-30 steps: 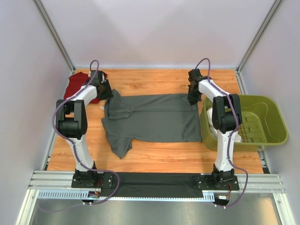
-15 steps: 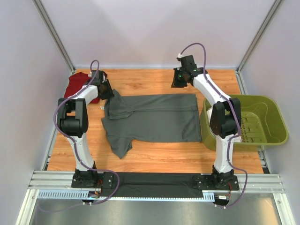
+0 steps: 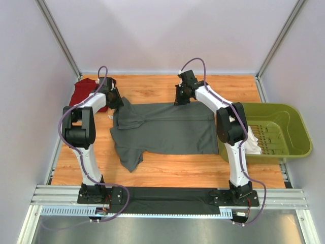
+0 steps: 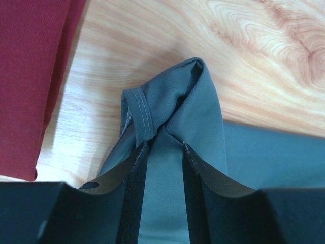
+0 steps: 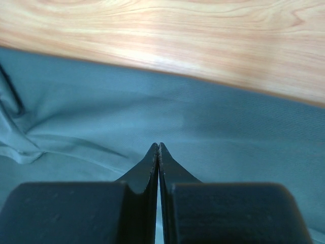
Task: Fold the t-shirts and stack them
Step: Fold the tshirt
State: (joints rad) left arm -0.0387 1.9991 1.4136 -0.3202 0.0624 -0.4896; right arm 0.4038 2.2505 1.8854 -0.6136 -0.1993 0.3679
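The dark grey t-shirt (image 3: 167, 127) lies spread flat across the middle of the wooden table, neck to the left. My left gripper (image 3: 116, 101) is at its far left sleeve and is closing on a bunched fold of that sleeve (image 4: 172, 101), with fabric between the fingers (image 4: 137, 168). The dark red t-shirt (image 3: 84, 94) lies folded at the far left corner, just beyond the left gripper; it also shows in the left wrist view (image 4: 30, 61). My right gripper (image 3: 177, 99) is shut and empty, just over the grey shirt's far edge (image 5: 228, 132).
The olive-green basket (image 3: 299, 127) stands at the right edge of the table with something white (image 3: 254, 140) inside its left end. Bare wood (image 5: 177, 30) runs along the far side behind the shirt. Walls close in the left, right and back.
My right gripper has moved left along the shirt's far edge, from the far right corner to near the middle. The left gripper has stayed on the sleeve.
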